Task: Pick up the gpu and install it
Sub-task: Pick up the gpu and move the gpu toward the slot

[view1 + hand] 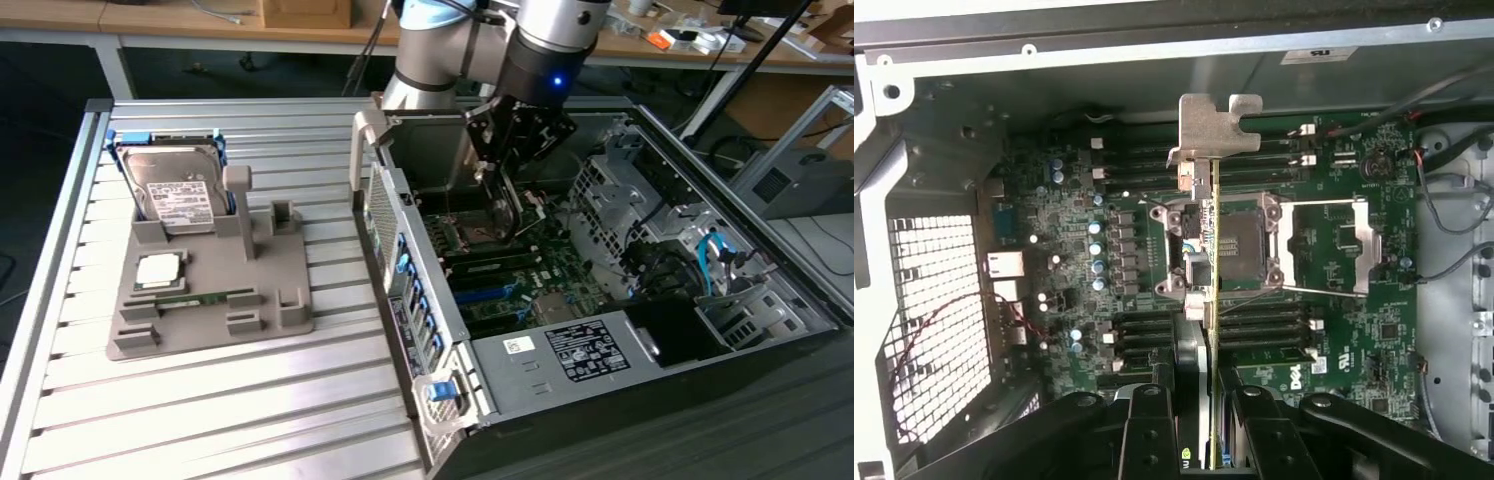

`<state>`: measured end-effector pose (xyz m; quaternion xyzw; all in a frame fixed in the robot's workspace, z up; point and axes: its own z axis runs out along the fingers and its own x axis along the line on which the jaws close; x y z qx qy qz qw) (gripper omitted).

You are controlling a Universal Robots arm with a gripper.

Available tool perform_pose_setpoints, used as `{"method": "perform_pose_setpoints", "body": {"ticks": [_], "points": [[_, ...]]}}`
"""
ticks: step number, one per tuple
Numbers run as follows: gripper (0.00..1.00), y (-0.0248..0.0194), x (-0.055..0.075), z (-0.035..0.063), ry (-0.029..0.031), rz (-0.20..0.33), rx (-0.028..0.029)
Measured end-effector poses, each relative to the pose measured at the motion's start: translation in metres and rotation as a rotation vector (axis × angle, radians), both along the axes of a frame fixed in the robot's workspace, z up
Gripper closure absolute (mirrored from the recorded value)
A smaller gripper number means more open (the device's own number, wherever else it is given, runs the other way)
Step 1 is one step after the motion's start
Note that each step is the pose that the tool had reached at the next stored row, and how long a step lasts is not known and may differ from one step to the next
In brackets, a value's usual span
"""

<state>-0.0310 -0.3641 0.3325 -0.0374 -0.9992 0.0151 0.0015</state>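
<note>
Your gripper [1206,428] is pinching the gpu [1212,260] edge-on. The card juts straight out from the fingertips, with its silvery bracket [1219,125] farthest out. Beyond it lies the motherboard [1074,250]. The case wall [934,300] stands well off to one side, with open room around the card.

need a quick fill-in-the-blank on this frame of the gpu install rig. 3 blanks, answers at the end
1. The gripper is shut on the gpu, holding it over the ___ inside the open computer case.
2. The grey holder lies on the exterior view's ___ of the case.
3. The holder carries a hard drive, a processor chip and a ___.
Missing words: motherboard; left; memory stick.
</note>
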Motion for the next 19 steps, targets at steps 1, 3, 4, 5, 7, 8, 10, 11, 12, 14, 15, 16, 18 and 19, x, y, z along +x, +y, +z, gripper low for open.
{"method": "perform_pose_setpoints", "body": {"ticks": [1,3,4,5,7,8,10,11,12,14,15,16,18,19], "points": [[0.73,0.0000,0.001,-0.0001,0.0000,0.000,0.0000],[0.73,0.0000,0.003,-0.0003,0.0000,0.000,0.0000],[0.73,0.0000,0.004,-0.0004,0.0000,0.000,0.0000],[0.73,0.0000,0.006,-0.0005,0.0000,0.000,0.0000],[0.73,0.0000,0.007,-0.0006,0.0000,0.000,0.0000],[0.73,0.0000,0.007,-0.0007,0.0000,0.000,0.0000],[0.73,0.0000,0.008,-0.0008,0.0000,0.000,0.0000],[0.73,0.0000,0.009,-0.0008,0.0000,0.000,0.0000],[0.73,0.0000,0.009,-0.0009,0.0000,0.000,-0.0001],[0.73,0.0000,0.011,-0.0011,0.0000,0.000,0.0000],[0.73,0.0000,0.012,-0.0012,0.0000,0.000,0.0000],[0.73,0.0000,0.012,-0.0012,0.0000,0.000,0.0000],[0.73,0.0000,0.014,-0.0014,0.0000,0.000,0.0000],[0.73,0.0000,0.015,-0.0015,0.0000,0.000,0.0000]]}}
